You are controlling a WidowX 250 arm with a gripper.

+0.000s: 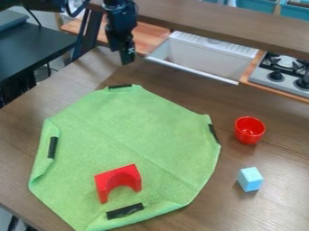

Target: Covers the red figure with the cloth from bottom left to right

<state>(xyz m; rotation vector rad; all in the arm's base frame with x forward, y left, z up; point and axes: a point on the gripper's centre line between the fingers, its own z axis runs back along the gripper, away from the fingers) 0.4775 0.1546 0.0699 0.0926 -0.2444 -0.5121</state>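
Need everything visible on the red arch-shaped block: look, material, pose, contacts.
The red block is a solid-red arch: two legs joined by a bridge, with a rounded cutout between them. Smooth, probably painted wood or plastic. No visible damage. The cutout opens toward the camera-side edge of the green cloth; can't tell whether it stands on its legs or lies flat. It rests on the cloth's near part, uncovered, beside but apart from a black strip. Only the cloth touches it.

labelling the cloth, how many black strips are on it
4: top strip, picture-left strip, picture-right strip and bottom strip, each near that edge of the green cloth. Its folded edges could hide more.
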